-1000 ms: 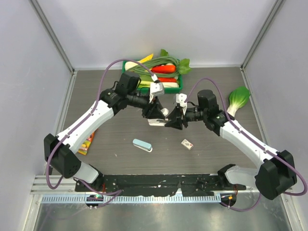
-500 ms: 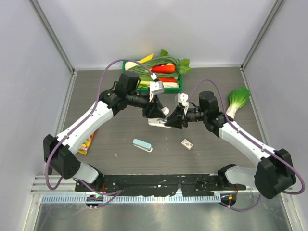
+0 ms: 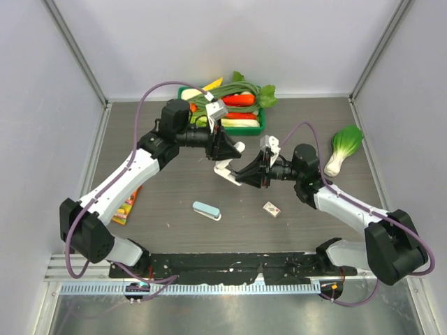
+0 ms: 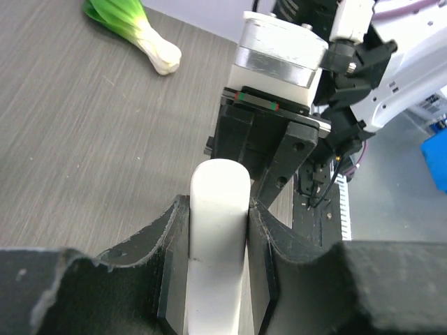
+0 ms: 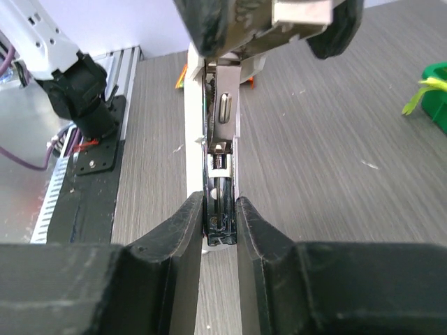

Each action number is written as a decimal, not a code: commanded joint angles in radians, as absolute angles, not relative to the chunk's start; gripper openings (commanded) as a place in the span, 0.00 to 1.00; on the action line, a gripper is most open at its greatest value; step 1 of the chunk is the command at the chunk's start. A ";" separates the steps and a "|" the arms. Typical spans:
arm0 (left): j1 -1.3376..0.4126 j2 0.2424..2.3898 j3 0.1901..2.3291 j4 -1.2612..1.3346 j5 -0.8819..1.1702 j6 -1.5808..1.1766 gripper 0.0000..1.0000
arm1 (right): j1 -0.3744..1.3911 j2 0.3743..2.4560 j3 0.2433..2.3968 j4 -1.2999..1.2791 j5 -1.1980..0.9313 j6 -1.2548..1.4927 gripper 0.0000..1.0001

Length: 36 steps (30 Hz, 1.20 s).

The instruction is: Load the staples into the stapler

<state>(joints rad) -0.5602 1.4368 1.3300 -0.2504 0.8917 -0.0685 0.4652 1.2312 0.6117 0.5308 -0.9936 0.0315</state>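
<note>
Above the dark wood-grain table (image 3: 174,188), left fingers (image 4: 167,241) clamp the white stapler (image 4: 218,209), right fingers (image 5: 180,234) seemingly closed on it too.

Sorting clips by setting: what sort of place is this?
Probably a lab test bench: two robot arms bolted to a rail, white walls round the table, vegetables in a tray.

Stapler (image 3: 225,171) white, black and silver inside; staples (image 3: 272,209) whitish with red-and-dark print; block (image 3: 206,210) pale blue on white; table (image 3: 174,188) dark grey wood grain; tray (image 3: 261,128) green; bok choy (image 3: 342,148) green and white; candy bag (image 3: 126,207) multicoloured
</note>
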 commanded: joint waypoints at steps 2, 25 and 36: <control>-0.511 1.394 1.341 -0.005 0.859 -0.241 0.00 | 0.494 1.253 0.583 0.816 -0.916 0.218 0.15; -0.333 1.362 1.296 0.313 0.851 -0.535 0.00 | 0.604 1.359 0.611 0.989 -0.804 0.455 0.14; -0.304 1.359 1.210 0.485 0.854 -0.635 0.00 | 0.617 1.370 0.627 1.029 -0.719 0.577 0.14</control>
<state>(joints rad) -0.3389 1.3941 1.2026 0.2817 0.9508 -0.6079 0.5953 1.3582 0.6060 0.9997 -0.6964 0.5301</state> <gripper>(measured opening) 0.365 0.279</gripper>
